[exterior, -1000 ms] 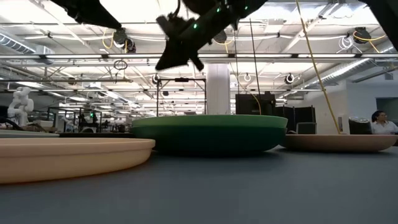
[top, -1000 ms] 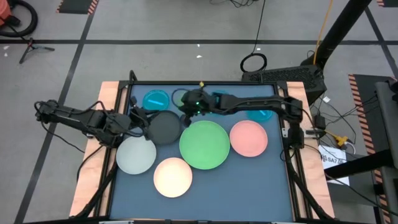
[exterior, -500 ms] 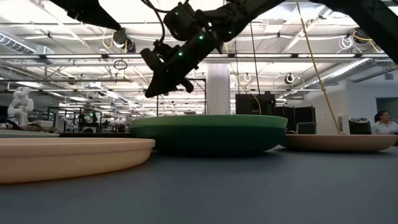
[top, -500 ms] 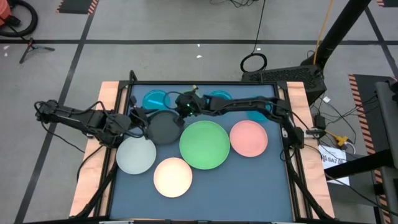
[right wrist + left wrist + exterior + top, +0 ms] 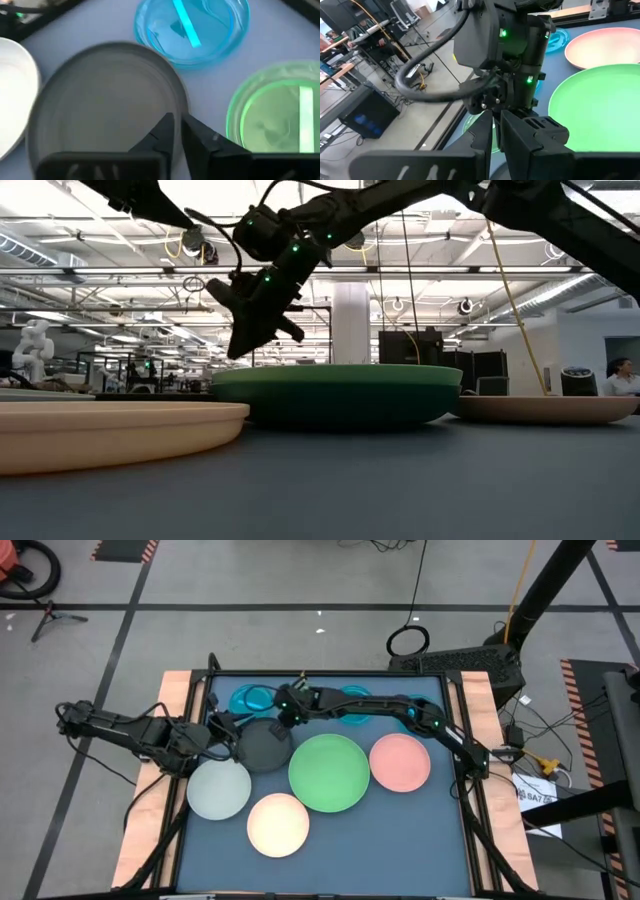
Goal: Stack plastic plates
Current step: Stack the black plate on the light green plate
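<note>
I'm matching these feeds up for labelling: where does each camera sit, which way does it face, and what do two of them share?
High view: above the table, facing straight down; shows both arms and the right gripper.
Low view: at table-top height, facing level across; the right arm comes in from above.
Left wrist view: on the left arm, facing past its own left gripper at the right arm.
Right wrist view: on the right arm, facing down on the dark grey plate.
Shared: high and low views both show the light green plate.

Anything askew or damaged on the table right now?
Nothing stands out. The plates lie flat and whole: the big green plate, pink plate, cream plate, pale grey plate and dark grey plate. The right pincer hangs over the small ones.
</note>
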You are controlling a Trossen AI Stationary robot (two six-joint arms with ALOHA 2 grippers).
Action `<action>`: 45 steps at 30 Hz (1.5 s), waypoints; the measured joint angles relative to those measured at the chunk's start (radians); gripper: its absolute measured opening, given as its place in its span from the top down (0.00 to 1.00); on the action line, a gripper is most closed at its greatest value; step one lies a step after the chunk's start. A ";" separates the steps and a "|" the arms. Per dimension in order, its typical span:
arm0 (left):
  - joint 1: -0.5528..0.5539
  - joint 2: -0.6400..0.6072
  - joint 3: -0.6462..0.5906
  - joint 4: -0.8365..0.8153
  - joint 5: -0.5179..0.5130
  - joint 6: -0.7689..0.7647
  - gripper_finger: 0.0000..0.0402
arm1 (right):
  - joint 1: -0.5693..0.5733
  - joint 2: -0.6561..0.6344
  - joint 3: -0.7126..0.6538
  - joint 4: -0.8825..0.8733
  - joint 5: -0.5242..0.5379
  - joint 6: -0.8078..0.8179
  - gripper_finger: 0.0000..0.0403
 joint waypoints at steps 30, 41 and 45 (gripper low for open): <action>0.000 0.000 0.000 -0.004 -0.003 0.001 0.88 | 0.010 0.100 -0.001 -0.014 0.001 0.099 0.58; 0.000 0.000 0.000 -0.003 -0.003 0.001 0.88 | 0.029 0.125 -0.002 0.017 -0.001 0.099 0.59; 0.000 0.000 0.000 -0.001 -0.002 0.001 0.88 | 0.028 0.125 -0.002 0.018 0.000 0.102 0.66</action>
